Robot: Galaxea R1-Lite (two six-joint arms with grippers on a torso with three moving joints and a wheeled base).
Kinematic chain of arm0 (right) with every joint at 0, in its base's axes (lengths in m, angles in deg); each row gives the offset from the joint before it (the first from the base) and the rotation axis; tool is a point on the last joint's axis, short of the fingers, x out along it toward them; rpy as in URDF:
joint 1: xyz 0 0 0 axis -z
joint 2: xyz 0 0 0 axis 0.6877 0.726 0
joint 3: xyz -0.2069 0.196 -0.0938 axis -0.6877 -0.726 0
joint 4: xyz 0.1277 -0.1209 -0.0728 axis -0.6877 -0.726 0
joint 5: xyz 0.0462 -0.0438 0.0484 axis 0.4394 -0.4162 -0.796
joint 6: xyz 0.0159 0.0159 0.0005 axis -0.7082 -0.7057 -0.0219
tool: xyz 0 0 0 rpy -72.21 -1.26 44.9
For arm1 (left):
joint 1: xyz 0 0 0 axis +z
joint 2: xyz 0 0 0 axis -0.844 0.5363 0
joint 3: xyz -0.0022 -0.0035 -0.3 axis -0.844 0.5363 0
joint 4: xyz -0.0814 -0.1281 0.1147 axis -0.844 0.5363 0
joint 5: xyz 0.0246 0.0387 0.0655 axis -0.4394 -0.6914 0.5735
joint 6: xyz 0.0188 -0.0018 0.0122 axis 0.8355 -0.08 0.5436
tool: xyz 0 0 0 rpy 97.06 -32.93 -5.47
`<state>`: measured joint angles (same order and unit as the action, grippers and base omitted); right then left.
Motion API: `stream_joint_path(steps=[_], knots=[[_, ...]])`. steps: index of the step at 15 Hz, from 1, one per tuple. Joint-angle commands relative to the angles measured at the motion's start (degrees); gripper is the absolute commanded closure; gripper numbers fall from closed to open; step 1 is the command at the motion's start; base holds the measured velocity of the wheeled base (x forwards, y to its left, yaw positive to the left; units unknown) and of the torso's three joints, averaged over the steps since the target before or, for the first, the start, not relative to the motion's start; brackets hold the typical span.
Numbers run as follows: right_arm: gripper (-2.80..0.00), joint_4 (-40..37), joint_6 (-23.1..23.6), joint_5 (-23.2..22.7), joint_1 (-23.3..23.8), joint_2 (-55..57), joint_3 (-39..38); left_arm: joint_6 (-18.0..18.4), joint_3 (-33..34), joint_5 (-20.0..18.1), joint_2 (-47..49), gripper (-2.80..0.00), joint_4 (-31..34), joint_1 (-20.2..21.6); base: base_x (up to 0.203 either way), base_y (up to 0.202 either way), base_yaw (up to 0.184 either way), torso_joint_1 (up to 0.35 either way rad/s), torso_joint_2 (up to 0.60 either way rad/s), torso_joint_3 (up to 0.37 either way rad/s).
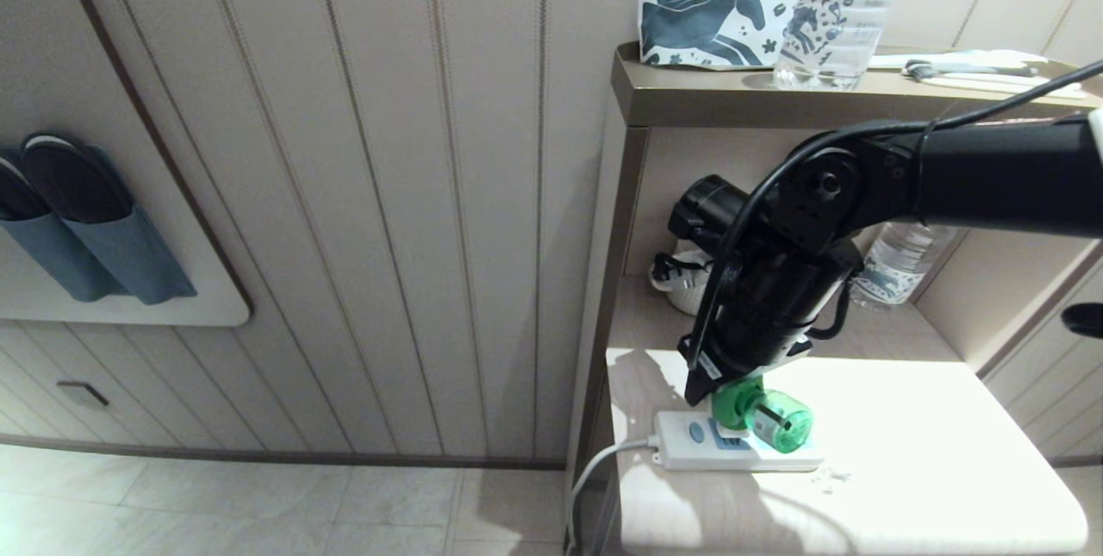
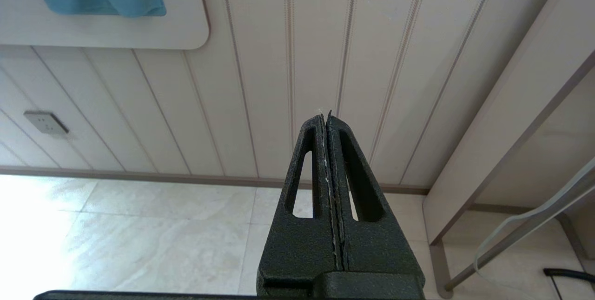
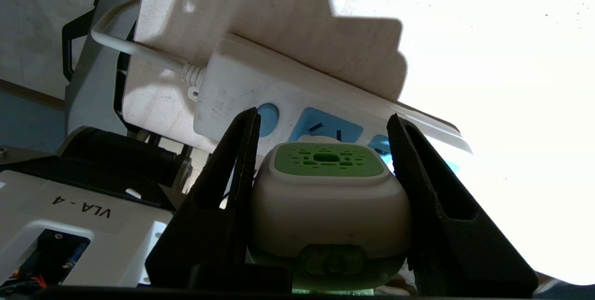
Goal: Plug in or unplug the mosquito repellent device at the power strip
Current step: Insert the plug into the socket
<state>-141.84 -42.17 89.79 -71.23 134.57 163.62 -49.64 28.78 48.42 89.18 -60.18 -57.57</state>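
White-and-green mosquito repellent device [image 3: 327, 197] clamped in right gripper [image 3: 325, 170] over power strip [image 1: 689, 444] near table's front-left edge.

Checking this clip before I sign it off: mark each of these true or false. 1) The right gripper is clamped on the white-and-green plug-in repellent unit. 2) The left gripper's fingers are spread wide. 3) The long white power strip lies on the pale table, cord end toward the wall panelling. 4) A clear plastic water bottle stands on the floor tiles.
1) True: the right gripper has both fingers against the sides of the white-and-green plug-in repellent unit.
2) False: the left gripper is shut, fingers pressed together, parked over the floor.
3) True: the long white power strip lies on the pale table.
4) False: the clear plastic water bottle stands on the top shelf.
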Motion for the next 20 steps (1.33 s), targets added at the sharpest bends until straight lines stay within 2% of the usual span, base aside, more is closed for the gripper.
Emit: stream_joint_path(steps=[1, 4, 10, 18, 20], knots=[[0.0, -0.14, 0.16, -0.02, 0.01, -0.5, -1.2, 0.0, -0.01, 0.0, 0.02, 0.0, 0.02, 0.0, 0.0, 0.0, 0.0, 0.0, 0.0, 0.0], [0.0, 2.12, 0.85, -0.09, -0.08, -0.73, -2.04, 0.0, -0.01, 0.0, 0.02, 0.0, 0.02, 0.0, 0.0, 0.0, 0.0, 0.0, 0.0, 0.0], [0.0, 10.47, 0.78, 0.11, -0.05, -6.11, -9.39, 0.0, -0.01, 0.0, 0.02, 0.0, 0.02, 0.0, 0.0, 0.0, 0.0, 0.0, 0.0, 0.0], [0.0, 11.95, 0.68, -0.01, -0.15, -11.54, -12.63, 0.0, -0.01, 0.0, 0.02, 0.0, 0.02, 0.0, 0.0, 0.0, 0.0, 0.0, 0.0, 0.0], [0.0, 15.41, 0.77, -0.02, -0.17, -12.03, -15.73, 0.0, -0.01, 0.0, 0.02, 0.0, 0.02, 0.0, 0.0, 0.0, 0.0, 0.0, 0.0, 0.0]])
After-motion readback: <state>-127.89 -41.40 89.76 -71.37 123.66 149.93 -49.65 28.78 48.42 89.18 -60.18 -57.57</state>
